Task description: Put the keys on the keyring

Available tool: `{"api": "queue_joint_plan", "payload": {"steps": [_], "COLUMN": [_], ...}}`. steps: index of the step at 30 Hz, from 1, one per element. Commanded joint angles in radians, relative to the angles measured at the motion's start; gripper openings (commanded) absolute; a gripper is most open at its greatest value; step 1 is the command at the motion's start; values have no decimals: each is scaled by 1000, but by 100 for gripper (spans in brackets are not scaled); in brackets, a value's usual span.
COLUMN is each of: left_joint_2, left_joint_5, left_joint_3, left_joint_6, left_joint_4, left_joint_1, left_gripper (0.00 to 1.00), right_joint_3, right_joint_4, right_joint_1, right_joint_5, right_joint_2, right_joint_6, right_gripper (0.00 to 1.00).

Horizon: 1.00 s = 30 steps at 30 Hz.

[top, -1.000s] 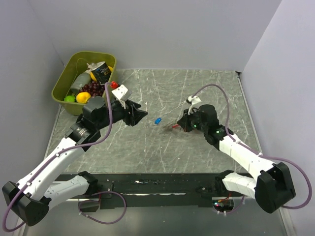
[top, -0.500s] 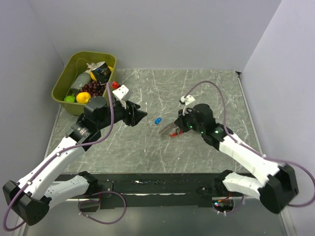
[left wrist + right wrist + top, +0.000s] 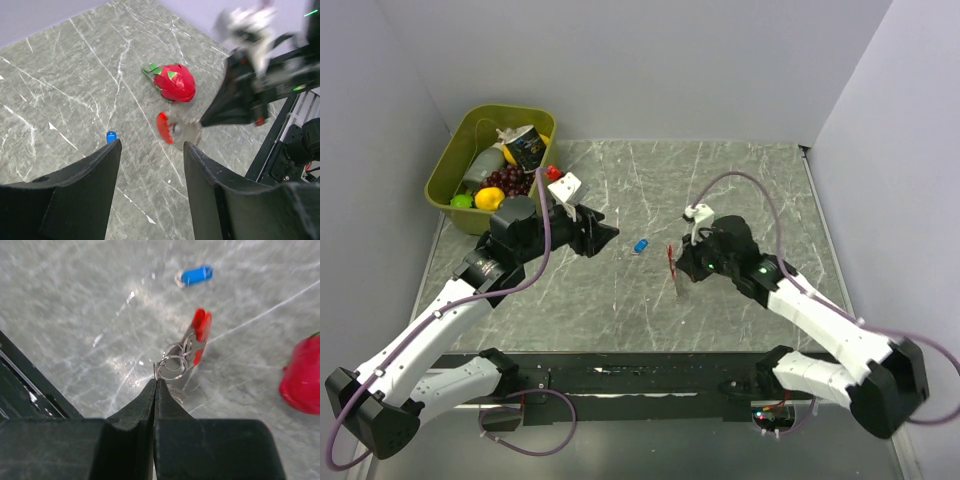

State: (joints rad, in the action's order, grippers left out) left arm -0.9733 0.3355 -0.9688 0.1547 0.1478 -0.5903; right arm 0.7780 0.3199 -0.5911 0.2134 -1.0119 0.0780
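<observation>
Right pincer [image 3: 156, 382] is clamped shut on the keyring [image 3: 200, 331] by its wire rings, with the red clip dangling just past the tips. It looks light, floppy and swingy. The tiny, slick-looking blue key [image 3: 194, 275] lies on the table further ahead, so I'd grab it by the head. The left pincer [image 3: 151, 150] hangs partly open and empty.

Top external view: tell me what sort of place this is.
Probably a robot lab test cell: a marble-patterned table walled by plain panels, a left arm and right arm bolted at its near edge, and a green bin of likely toy fruit at the far left corner.
</observation>
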Motion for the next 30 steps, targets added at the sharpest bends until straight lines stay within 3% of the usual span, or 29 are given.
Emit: {"api": "queue_joint_plan", "payload": {"steps": [1,13,19,21,22,24,27,30], "left_joint_2": [-4,16,5,2,-1,-7,-19,-31], "left_joint_5": [16,10,8,7,11,19,22,17], "left_joint_3": [-15,45,59,76,88,105,143,180], "left_joint_6": [20,52,57,66,71,85,104,127], "left_joint_4": [-11,-43,-42,-53,-63,-79,-105,-137], "left_joint_1": [3,3,3,3,3,3,3,3], "left_gripper": [59,60,60,60,60,60,59,59], "right_joint_3": [-13,69,110,109,110,110,95,87], "right_joint_4": [-65,-283,-315,-347,-344,-326,-288,-208], "right_joint_1": [-1,-4,-18,-18,-18,-15,-15,-6], "right_joint_5": [46,202,250,245,212,169,83,-3], "right_joint_2": [-112,-443,-567,-562,-550,-528,-466,-416], "right_joint_6": [22,88,163,183,187,190,187,184], "right_gripper": [0,0,2,16,39,62,76,78]}}
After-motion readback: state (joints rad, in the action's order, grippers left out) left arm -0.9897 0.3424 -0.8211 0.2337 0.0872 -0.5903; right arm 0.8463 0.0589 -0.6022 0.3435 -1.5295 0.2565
